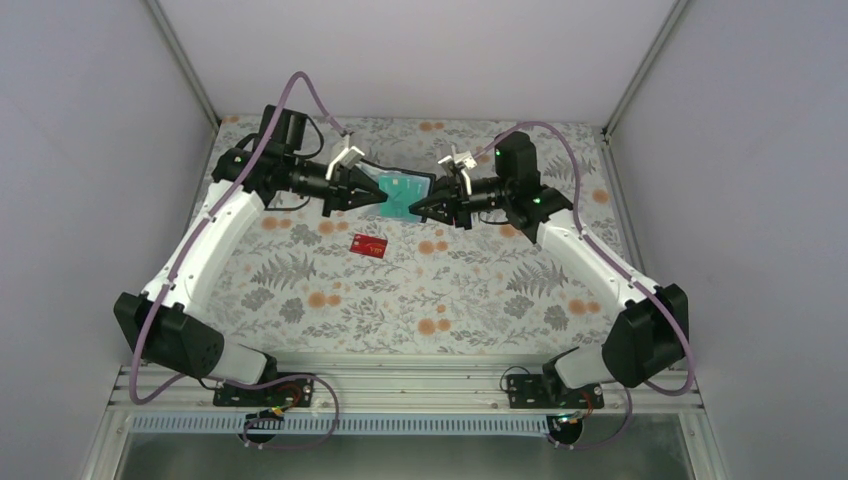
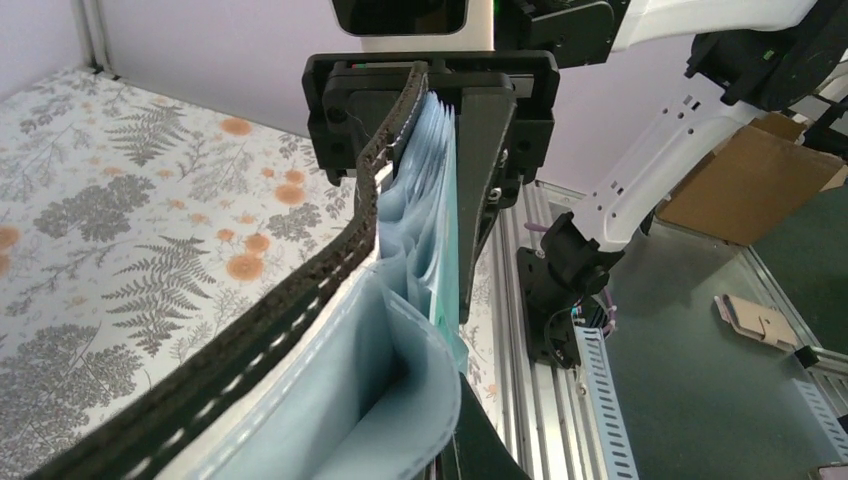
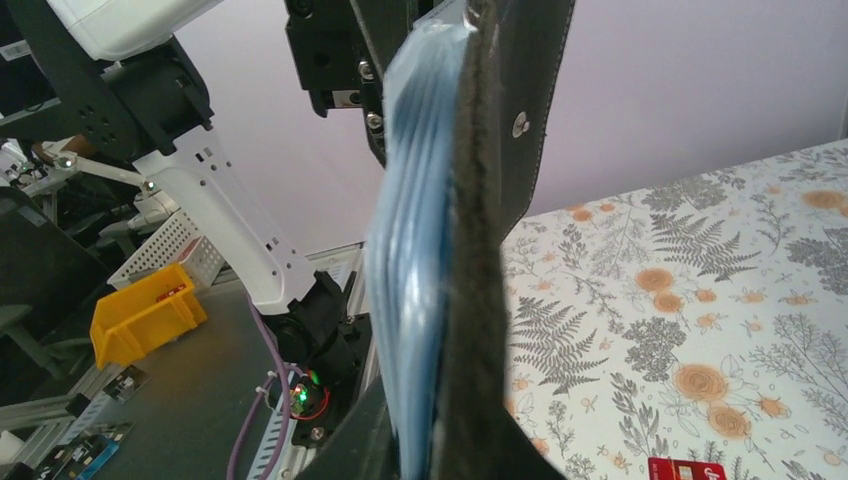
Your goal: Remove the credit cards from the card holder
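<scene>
Black floppy card holder [image 1: 400,198], left pincer [image 1: 366,190] and right pincer [image 1: 424,207] both closed on it; stiff slick credit cards [image 2: 446,230] probably want an edge pinch.

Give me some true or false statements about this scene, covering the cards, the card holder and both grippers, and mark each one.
1. The red card lies on the table, outside the card holder. True.
2. Only the left gripper holds the card holder. False: the right gripper grips its other end too.
3. A blue card lies on the table beside the red one. False: the red card is the only card lying on the table.
4. The red card lies closer to the table's near edge than the card holder does. True.
</scene>
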Motion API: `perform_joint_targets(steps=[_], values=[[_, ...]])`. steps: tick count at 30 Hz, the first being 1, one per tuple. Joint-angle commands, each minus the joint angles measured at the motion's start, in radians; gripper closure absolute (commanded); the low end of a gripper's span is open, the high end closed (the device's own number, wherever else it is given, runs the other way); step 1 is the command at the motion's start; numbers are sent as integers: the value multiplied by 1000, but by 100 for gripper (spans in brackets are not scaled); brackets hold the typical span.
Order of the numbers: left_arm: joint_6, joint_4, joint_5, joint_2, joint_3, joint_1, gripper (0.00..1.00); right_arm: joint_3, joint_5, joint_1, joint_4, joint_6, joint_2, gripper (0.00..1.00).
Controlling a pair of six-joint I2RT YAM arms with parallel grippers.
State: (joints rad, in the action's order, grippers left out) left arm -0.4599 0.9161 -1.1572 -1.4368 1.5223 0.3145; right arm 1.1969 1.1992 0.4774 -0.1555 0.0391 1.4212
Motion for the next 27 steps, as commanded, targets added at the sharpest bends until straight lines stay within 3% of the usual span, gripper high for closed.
perform_joint_targets(steps=[1,6,12,18,21,27], values=[[-56,-4,-30,23,11,-18,98,33,40,21,3,26,-39,79],[-56,-4,-32,23,0,-20,98,31,52,21,42,-15,-38,74],[-69,9,-26,27,-2,-21,98,25,24,20,49,-21,-43,96],[-65,0,-35,34,-13,-28,97,16,39,12,63,-26,-45,96],[-64,3,-34,34,-6,-32,89,14,34,12,62,-19,-51,96],[-68,4,-23,47,-13,-60,88,12,37,7,49,-8,-57,96]])
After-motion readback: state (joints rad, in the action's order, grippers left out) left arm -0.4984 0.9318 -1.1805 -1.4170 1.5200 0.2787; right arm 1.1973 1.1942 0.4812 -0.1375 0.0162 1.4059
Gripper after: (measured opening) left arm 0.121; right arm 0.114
